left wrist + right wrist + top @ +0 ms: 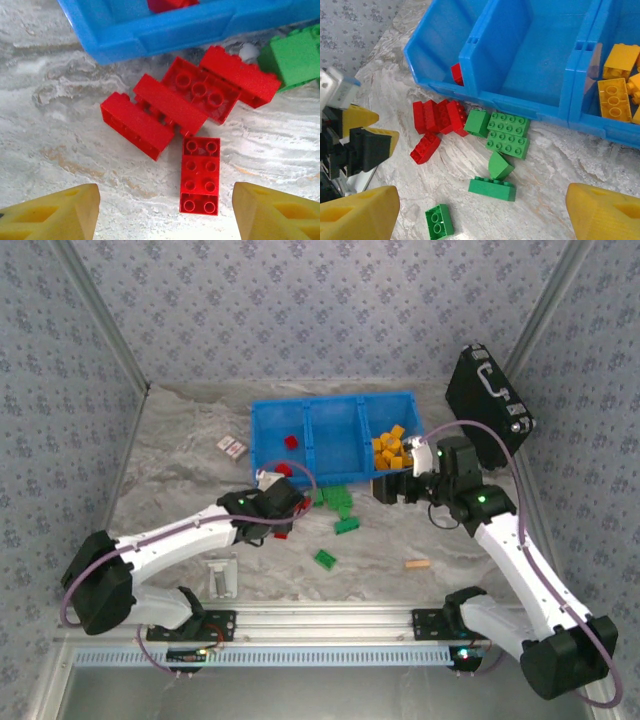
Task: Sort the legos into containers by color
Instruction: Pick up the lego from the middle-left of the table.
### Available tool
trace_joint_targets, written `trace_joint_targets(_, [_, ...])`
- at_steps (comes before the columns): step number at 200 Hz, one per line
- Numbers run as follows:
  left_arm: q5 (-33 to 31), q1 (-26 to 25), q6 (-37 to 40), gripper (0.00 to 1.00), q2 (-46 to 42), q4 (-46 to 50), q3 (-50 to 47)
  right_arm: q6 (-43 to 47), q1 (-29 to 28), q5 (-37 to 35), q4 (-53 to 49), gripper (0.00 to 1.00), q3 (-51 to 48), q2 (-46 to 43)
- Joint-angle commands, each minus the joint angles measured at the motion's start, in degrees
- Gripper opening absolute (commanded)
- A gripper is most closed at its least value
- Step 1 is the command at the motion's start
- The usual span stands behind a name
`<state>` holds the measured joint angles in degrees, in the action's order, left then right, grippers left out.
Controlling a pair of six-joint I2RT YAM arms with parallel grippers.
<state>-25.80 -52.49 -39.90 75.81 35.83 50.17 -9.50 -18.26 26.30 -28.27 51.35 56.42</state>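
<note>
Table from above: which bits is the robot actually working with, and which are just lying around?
Part of the job: red bricks, green bricks, orange-yellow bricks, blue bins.
Just lying about: black case, wooden stick, white card.
</note>
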Motion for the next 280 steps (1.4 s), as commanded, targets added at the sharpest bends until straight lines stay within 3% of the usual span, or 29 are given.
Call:
trace_joint_targets(1, [1.5, -1.5, -3.0, 0.71, -1.1, -3.7, -1.9, 0.7, -1.2, -1.8, -1.4, 0.87, 2.4, 0.4])
trace_joint_targets(44, [4.6, -4.1, -3.9, 0.71, 0.8, -10.2, -6.9, 0.4, -2.5, -3.0, -1.1, 0.87, 3.5, 1.3])
trace_joint_targets(166, [3.2, -4.5, -6.5, 0.66, 13.8, -14.3, -6.4, 1.1, -6.2, -5.9, -2.9, 0.85, 6.3, 1.8])
trace_joint_targets(177, [3.0, -4.5, -6.4, 0.62, 14.5, -14.6, -6.2, 1.1, -6.3, -6.1, -2.9, 0.85, 6.3, 1.8])
trace_joint_targets(201, [3.3, -3.2, -6.3, 0.43, 16.1, -14.5, -5.4, 1.1, -6.3, -6.5, -2.7, 0.85, 5.8, 1.9])
trace_joint_targets(280, [3.0, -2.2, -6.2, 0.34, 15.3, -12.1, -3.9, 1.8, -6.2, -6.7, -2.3, 0.85, 5.9, 3.1])
